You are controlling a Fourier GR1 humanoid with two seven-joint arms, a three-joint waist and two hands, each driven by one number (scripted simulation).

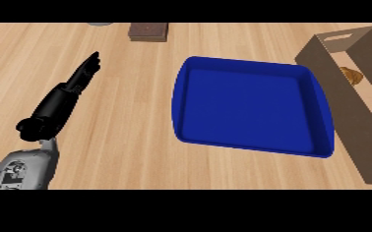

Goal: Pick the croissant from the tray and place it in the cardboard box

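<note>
Brown block beyond blue tray, beside cardboard box.

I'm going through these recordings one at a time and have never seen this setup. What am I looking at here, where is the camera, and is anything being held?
The one picture is taken from the robot's head, looking steeply down at a wooden counter. At the left is the robot's left hand, black on a grey forearm, fingers straight, resting and holding nothing. The right hand does not show. In the middle lies a blue tray with nothing visible in it. At the right edge stands a cardboard box, and the croissant shows inside it. At the top edge sit a small brown block and part of a grey object I cannot identify.
</note>
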